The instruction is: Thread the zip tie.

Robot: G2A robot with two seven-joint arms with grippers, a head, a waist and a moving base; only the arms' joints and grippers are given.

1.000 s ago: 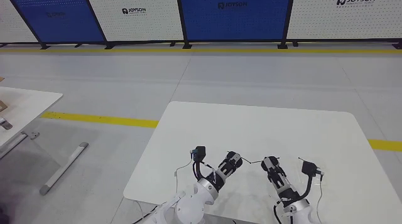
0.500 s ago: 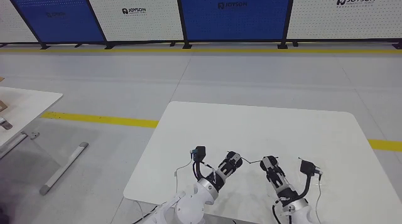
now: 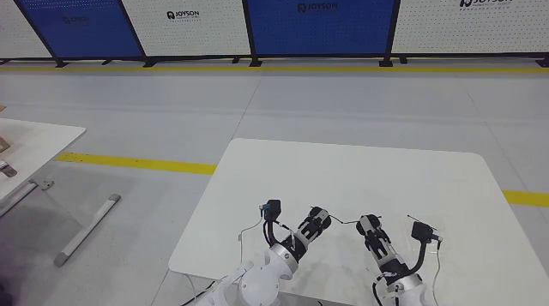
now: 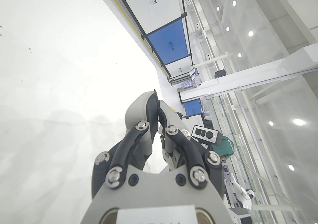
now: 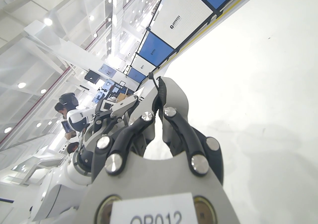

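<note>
Our left fingers (image 4: 139, 111) and right fingers (image 5: 175, 96) are each pinched shut on an end of the zip tie (image 3: 343, 219), stretched between them over the table (image 3: 343, 169) from left to right. We should square tip to head before pushing.

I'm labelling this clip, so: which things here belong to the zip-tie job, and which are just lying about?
Job in hand:
zip tie, stretched between the two claws
left claw and right claw, both shut on it
white table, the work surface

Lying about:
side table at the far left
partition panels behind
yellow floor line
</note>
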